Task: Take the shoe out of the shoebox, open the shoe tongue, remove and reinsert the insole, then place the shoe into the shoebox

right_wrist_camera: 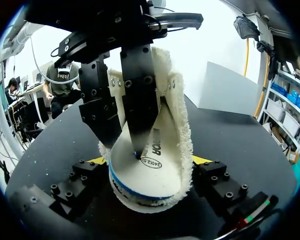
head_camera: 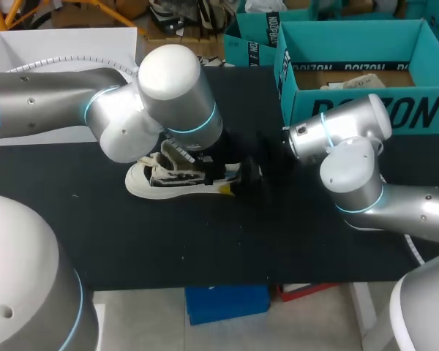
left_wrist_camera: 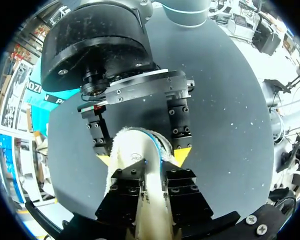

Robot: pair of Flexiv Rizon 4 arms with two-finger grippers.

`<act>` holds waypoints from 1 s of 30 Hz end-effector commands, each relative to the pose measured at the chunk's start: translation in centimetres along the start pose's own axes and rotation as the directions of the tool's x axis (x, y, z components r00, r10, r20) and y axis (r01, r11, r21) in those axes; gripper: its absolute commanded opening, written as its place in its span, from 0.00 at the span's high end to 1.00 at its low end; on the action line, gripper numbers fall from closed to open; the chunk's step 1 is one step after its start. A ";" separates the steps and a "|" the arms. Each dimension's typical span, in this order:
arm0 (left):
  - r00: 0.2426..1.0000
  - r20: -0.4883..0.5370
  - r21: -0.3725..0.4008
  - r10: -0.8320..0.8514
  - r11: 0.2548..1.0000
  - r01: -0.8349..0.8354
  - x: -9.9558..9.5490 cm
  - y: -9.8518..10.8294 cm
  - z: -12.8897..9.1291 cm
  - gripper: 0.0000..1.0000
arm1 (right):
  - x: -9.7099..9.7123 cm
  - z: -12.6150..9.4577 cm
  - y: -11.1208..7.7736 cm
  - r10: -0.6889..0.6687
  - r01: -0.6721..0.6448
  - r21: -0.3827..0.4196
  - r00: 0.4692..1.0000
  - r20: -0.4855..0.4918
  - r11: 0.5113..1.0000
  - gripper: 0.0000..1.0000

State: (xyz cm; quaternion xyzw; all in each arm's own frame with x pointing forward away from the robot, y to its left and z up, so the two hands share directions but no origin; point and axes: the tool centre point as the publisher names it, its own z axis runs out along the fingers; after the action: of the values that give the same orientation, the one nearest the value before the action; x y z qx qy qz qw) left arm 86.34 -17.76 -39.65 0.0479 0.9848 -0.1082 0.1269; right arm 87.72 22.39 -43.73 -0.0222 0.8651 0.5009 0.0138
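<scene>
My left hand [left_wrist_camera: 152,179] comes down from above into the heel opening of the shoe [head_camera: 143,183]. Its fingers are drawn narrow on a smooth white strip, the edge of the insole [right_wrist_camera: 150,170]. From the right wrist view, one of those fingers presses on the insole's printed face inside the shoe and the other sits just outside that edge. I cannot tell whether the fleecy lining is caught in the pinch as well. A blue band runs round the insole's rim at the heel, with the fleecy lining rising beside and behind it. My right hand [right_wrist_camera: 147,161] meets the shoe from the heel end. Its fingers stand wide, one yellow tip against each side of the heel, so it holds the shoe between them. The shoe sits on its sole near the middle of the black worktop [head_camera: 168,241], with its toe toward my left and its heel toward my right arm. My left arm hides much of its upper. The teal shoebox [head_camera: 351,110] stands open at the far right of the worktop, well apart from the shoe.
</scene>
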 end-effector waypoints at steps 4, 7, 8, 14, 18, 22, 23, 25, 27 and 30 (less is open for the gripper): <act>1.000 -0.012 0.017 -0.002 1.000 0.002 -0.2 0.2 -0.5 1.00 | 0.0 0.1 0.0 0.000 0.000 0.001 1.000 -0.002 1.000 1.00; 0.999 -0.034 0.042 -0.001 0.999 0.003 0.2 0.3 -1.2 1.00 | 0.0 0.1 0.0 0.000 0.000 0.001 1.000 -0.002 1.000 1.00; 0.999 -0.042 0.054 0.002 0.999 0.001 0.3 0.3 -1.6 1.00 | 0.0 0.1 0.0 0.000 0.000 0.001 1.000 -0.002 1.000 1.00; 0.993 -0.115 0.153 0.015 0.988 0.003 1.1 0.4 -3.8 1.00 | 0.0 0.1 0.0 0.000 0.000 0.001 1.000 -0.002 1.000 1.00; 0.980 -0.195 0.268 0.043 0.963 0.011 1.2 0.5 -5.5 1.00 | 0.0 0.1 0.0 0.000 0.000 0.001 1.000 -0.002 1.000 1.00; 0.959 -0.261 0.398 0.109 0.917 0.004 0.8 0.3 -7.6 1.00 | 0.0 0.1 0.0 0.000 0.000 0.001 1.000 -0.002 1.000 1.00; 0.955 -0.269 0.432 0.128 0.902 0.001 0.7 0.2 -8.2 1.00 | 0.0 0.1 0.0 0.000 0.000 0.001 1.000 -0.002 1.000 1.00; 0.947 -0.279 0.496 0.161 0.868 -0.001 0.4 0.0 -9.6 1.00 | 0.0 0.1 0.0 0.000 0.000 0.001 1.000 -0.002 1.000 1.00; 0.942 -0.281 0.550 0.184 0.835 0.001 0.4 -0.5 -11.2 1.00 | 0.0 0.1 0.0 0.000 0.000 0.001 1.000 -0.002 1.000 1.00; 0.938 -0.277 0.611 0.207 0.792 0.006 0.3 -1.1 -13.2 1.00 | 0.0 0.1 0.0 0.000 0.000 0.001 1.000 -0.002 1.000 1.00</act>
State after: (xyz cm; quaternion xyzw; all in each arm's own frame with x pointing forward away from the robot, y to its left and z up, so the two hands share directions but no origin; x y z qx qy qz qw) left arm 82.89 -17.47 -28.61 0.1457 0.9287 -0.3378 -0.0460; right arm 87.68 22.41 -43.68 -0.0234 0.8648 0.5013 0.0132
